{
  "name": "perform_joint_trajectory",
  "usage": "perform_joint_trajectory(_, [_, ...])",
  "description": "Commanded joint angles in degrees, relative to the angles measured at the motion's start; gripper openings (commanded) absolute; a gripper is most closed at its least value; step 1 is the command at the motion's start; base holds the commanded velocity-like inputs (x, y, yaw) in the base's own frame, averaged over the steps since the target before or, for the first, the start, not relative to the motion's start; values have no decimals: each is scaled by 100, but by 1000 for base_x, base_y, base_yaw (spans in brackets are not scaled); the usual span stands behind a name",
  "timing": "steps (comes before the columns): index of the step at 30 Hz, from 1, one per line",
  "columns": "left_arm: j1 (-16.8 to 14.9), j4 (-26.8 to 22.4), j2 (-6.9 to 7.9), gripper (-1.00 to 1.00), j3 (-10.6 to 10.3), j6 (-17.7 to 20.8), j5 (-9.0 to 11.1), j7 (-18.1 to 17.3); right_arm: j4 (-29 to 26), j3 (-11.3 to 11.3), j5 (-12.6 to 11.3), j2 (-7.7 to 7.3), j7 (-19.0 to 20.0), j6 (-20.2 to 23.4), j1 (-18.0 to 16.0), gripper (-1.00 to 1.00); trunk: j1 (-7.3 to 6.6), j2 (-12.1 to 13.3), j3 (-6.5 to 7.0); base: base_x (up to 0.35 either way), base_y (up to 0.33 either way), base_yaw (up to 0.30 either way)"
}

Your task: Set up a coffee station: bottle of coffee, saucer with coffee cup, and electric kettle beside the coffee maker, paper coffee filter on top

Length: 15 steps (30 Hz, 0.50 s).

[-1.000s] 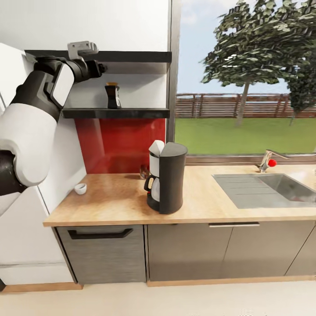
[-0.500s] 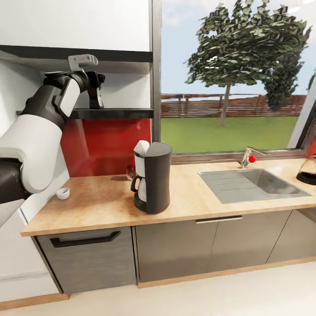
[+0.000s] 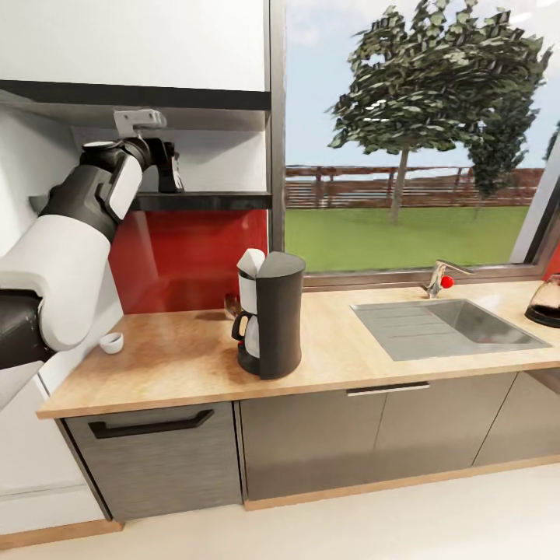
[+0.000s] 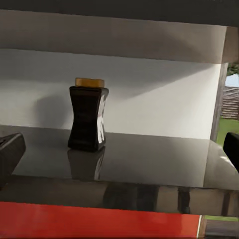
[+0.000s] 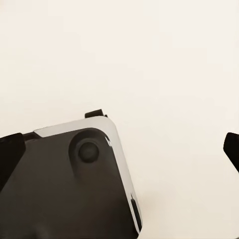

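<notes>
The coffee bottle [image 4: 88,118], dark with an orange lid, stands upright on the glossy black shelf [image 4: 149,159]. My left gripper [image 4: 119,152] is open, level with the shelf and short of the bottle, its fingertips [image 4: 10,155] wide apart. In the head view the left gripper [image 3: 166,165] is raised to the shelf [image 3: 218,201] and covers most of the bottle. The black coffee maker [image 3: 271,315] stands on the wooden countertop [image 3: 179,365]. A small white cup [image 3: 111,342] sits at the counter's left end. The kettle [image 3: 546,300] shows at the right edge. My right gripper [image 5: 119,149] is open, pointing at the floor.
A steel sink [image 3: 447,328] with a tap [image 3: 439,278] is set in the counter to the right of the coffee maker. A small brown object [image 3: 231,305] lies behind the coffee maker. A white cabinet [image 3: 132,43] hangs above the shelf. The right wrist view shows my dark base [image 5: 64,184].
The head view has swung, so the counter now sits further left and the kettle shows. My left hand has dropped slightly and now overlaps the bottle on the shelf.
</notes>
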Motion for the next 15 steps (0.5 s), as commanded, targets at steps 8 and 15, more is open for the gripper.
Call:
perform_joint_trajectory(8, [131,-14,83,100,20,36,15,39,-2,-8,-38,-2,6,-21,-2,100,2,-4,-2,1,0,0])
perform_joint_trajectory(15, [155,-7,212,100,26,48,23,42,13,-8,-38,-4,6,-17,-2,100,2,-4,-2,222,0,0])
